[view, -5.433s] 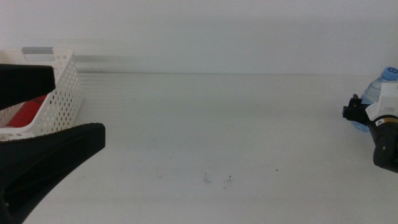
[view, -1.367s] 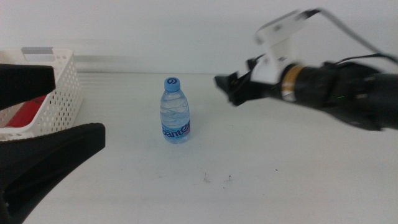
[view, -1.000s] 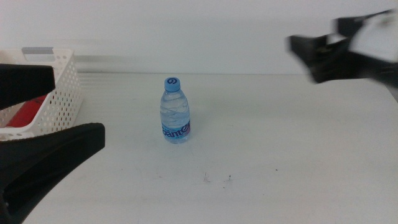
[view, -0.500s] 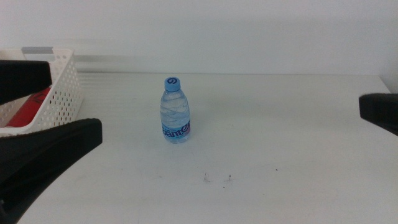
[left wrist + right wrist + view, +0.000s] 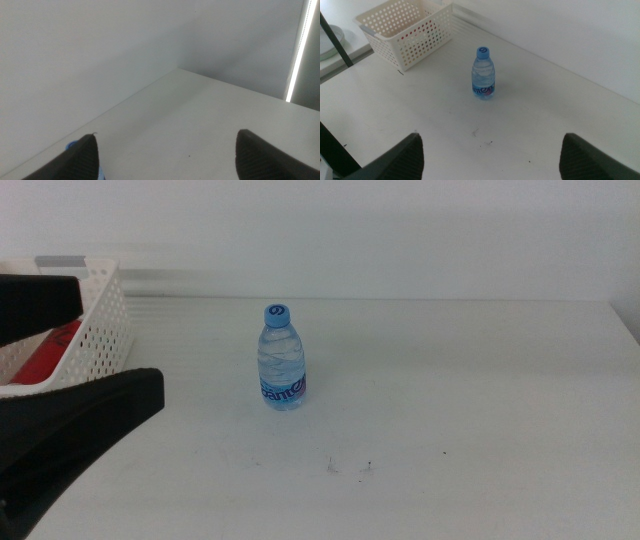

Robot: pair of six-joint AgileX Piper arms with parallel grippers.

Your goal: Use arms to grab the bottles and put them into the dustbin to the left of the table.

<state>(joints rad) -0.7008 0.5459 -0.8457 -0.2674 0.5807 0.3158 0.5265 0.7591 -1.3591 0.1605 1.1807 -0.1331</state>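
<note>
A small clear water bottle (image 5: 283,358) with a blue cap stands upright, alone, on the white table (image 5: 450,380); the right wrist view shows this bottle (image 5: 483,74) from afar. The white perforated dustbin (image 5: 104,330) sits at the table's left end, with a red can (image 5: 55,345) inside. My left gripper (image 5: 120,340) looms large and open at the left edge, near the dustbin. In its own view the left gripper (image 5: 166,135) holds nothing, and the bottle's blue cap (image 5: 71,146) peeks beside one jaw. My right gripper (image 5: 492,135) is open and empty, pulled back high over the table.
The right wrist view shows the dustbin (image 5: 405,30) near the table's left edge, with a dark pole (image 5: 335,40) and a pale round object (image 5: 330,37) beyond it. A few dark specks (image 5: 350,468) mark the tabletop in front of the bottle.
The right arm brought the water bottle to the table's middle, let go, and withdrew to the right, out of the middle view. The left gripper shifted slightly.
</note>
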